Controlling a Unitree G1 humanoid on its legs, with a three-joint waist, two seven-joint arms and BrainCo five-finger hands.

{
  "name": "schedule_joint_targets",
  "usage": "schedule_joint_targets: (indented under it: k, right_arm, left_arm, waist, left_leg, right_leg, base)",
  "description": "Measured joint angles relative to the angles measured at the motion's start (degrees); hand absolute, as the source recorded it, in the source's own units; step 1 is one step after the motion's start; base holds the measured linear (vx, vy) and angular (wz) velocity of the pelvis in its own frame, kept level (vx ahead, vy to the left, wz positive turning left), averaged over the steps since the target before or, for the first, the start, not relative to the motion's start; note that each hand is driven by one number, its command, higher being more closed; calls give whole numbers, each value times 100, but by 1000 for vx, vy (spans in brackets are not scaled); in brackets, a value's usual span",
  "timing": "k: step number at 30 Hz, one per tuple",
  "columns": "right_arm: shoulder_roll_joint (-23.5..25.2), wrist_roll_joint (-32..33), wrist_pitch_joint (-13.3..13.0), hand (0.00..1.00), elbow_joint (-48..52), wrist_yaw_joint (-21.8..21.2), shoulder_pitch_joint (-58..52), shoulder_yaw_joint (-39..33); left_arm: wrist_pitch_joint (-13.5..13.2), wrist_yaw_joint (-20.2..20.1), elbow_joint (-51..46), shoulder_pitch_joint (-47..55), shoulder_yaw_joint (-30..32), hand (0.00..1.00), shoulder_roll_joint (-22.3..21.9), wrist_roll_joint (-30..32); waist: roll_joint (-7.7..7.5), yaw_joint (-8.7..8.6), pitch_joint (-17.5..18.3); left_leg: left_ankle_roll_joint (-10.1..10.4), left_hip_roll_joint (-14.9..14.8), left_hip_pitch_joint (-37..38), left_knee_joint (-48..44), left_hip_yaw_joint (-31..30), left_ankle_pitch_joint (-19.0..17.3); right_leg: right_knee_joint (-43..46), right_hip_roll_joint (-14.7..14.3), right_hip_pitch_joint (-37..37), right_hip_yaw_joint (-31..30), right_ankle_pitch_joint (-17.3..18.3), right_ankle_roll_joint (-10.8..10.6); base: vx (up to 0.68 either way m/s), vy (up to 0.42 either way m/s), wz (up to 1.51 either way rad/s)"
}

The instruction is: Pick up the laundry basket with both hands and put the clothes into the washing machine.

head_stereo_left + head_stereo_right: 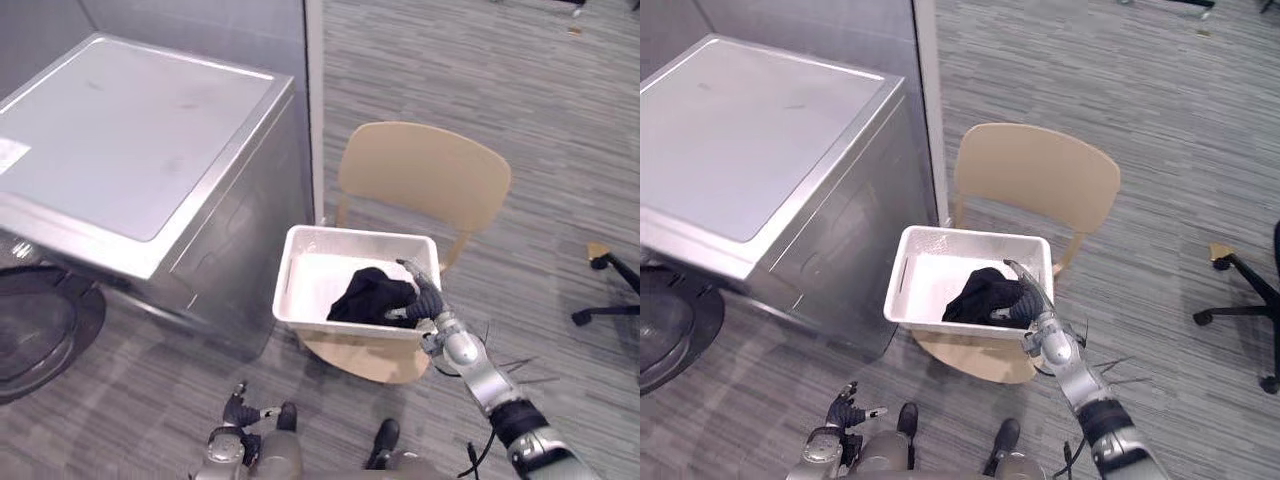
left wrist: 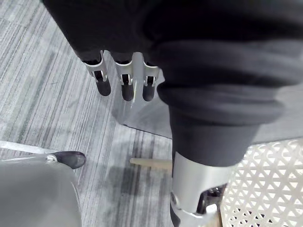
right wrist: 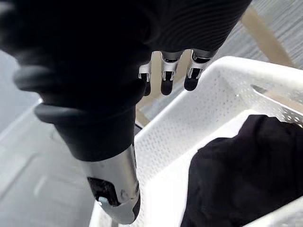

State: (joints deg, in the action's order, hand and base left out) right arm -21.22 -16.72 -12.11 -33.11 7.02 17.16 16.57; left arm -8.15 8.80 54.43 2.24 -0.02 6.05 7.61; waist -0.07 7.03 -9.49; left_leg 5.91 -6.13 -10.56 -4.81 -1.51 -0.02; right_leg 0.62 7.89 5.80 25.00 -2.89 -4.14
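Evidently barely begun: the laundry basket (image 1: pixel 330 332) sat unlifted on the chair (image 1: pixel 420 170) mid-frame, black clothes (image 1: pixel 368 295) inside, the right hand (image 1: pixel 430 300) straight-fingered and empty over its rim, the left hand (image 1: pixel 238 410) slack and empty at bottom.

White laundry basket (image 1: pixel 290 278): rectangular, perforated walls, upright, open-topped, set on the seat of a tan chair (image 1: pixel 420 170), just below the head view's centre, toward 6 o'clock. Black clothes (image 1: pixel 372 296): one crumpled heap inside, bunched toward the basket's 4 o'clock corner, with bare white floor showing at 9 o'clock. Silver washing machine (image 1: pixel 130 140): flat-topped, near the basket at its 10 o'clock, with a dark round door at 8 o'clock.
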Motion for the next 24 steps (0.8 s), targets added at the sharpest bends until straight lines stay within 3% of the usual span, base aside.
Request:
schedule_joint_targets:
  k: [4,8,9,11,16,18,24]
  right_arm:
    - [-226,-217,141,0,-1035,41,1203,185]
    - [-514,-532,284,0,-1996,71,2155,406]
    - [-642,-573,214,0,-2088,54,2471,432]
    - [-716,-630,236,0,-2430,86,2932,474]
    - [-1121,-616,382,0,-3057,477,4064,575]
    - [-1267,-643,367,0,-3105,527,4226,880]
    - [-1547,-1099,675,0,-3300,492,4732,1781]
  left_arm:
    - [6,10,-45,-183,-6,0,165,-8]
    - [-4,41,-7,-380,-35,0,235,-30]
    - [-7,70,-25,-454,-44,0,249,-50]
    - [-8,123,-39,-603,-92,0,248,-82]
    - [-208,140,-211,-1110,-502,0,154,-312]
    - [-221,149,-209,-1219,-546,0,93,-378]
    - [-240,138,-384,-1531,-707,0,-231,-478]
  waist:
    - [106,43,-575]
    - [177,234,-1055]
    - [185,237,-1160]
    - [225,263,-1267]
    - [534,327,-1460]
    - [555,330,-1474]
    - [595,370,-1496]
  left_leg:
    - [-110,22,-496,8,-7,38]
    - [-136,49,-814,37,-6,360]
    - [-117,66,-938,48,0,453]
    - [-124,105,-1081,64,0,525]
    - [-121,115,-1619,366,-129,823]
    - [-76,111,-1762,460,-171,929]
    - [-61,168,-2133,453,-281,937]
  right_leg:
    - [256,56,517,-10,-7,9]
    - [668,212,1012,-35,-39,35]
    - [753,235,1196,-79,-100,89]
    - [772,239,1369,-113,-134,106]
    - [806,248,2016,-54,-218,148]
    - [857,258,2218,-26,-222,158]
    - [1546,503,2810,7,156,160]
  base:
    - [-205,41,24]
    - [-98,22,7]
    - [-47,8,-5]
    - [-33,1,-8]
    - [-26,-36,2]
    - [12,-50,6]
    - [16,-54,13]
